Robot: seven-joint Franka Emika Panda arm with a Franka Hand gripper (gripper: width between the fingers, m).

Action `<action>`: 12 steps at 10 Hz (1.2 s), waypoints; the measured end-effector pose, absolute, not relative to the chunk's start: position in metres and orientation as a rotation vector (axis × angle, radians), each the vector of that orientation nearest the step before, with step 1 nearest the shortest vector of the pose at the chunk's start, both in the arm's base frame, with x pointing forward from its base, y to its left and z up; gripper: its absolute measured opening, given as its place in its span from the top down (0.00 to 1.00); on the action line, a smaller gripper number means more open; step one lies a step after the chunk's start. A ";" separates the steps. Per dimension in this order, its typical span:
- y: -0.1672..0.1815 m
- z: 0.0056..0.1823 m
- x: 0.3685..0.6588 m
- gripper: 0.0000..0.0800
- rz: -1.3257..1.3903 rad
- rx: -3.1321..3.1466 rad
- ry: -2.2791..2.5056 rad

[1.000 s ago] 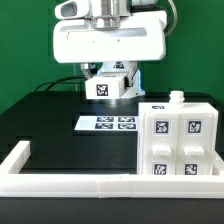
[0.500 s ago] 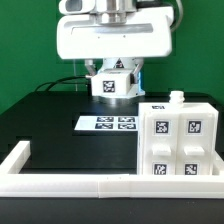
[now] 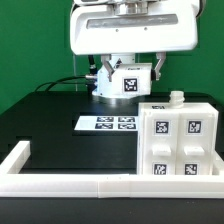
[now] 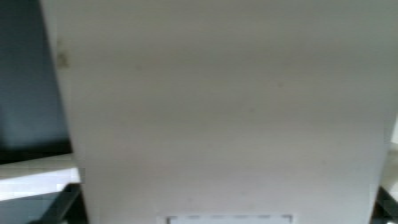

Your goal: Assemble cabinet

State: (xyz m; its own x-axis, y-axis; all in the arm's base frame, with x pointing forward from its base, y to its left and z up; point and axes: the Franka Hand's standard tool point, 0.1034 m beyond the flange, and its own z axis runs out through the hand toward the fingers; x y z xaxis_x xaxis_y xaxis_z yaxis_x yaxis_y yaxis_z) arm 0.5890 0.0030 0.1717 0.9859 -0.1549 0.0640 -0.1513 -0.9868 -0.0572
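Note:
The cabinet body (image 3: pixel 178 140), a white box with several tags on its front and a small knob on top, stands at the exterior view's right. My gripper (image 3: pixel 128 64) holds a small white tagged part up in the air behind and above the body. The tagged part (image 3: pixel 129 81) hangs between the fingers. The exterior view shows both fingers. In the wrist view the held part fills most of the picture, with dark finger edges at both sides, and the table and a white rail at the left.
The marker board (image 3: pixel 108 123) lies flat on the black table in the middle. Long white border rails run along the front (image 3: pixel 90 186) and the exterior view's left (image 3: pixel 16 156). Black cables (image 3: pixel 65 84) lie at the back left.
My gripper and the held tagged part have moved to the exterior view's right and a little up. The cabinet body and the marker board have not moved.

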 end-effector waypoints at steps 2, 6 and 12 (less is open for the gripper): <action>0.003 0.171 0.589 0.32 -0.104 -3.079 0.237; 0.051 0.180 0.615 0.32 -0.158 -3.094 0.113; 0.075 0.163 0.609 0.32 -0.143 -3.094 0.070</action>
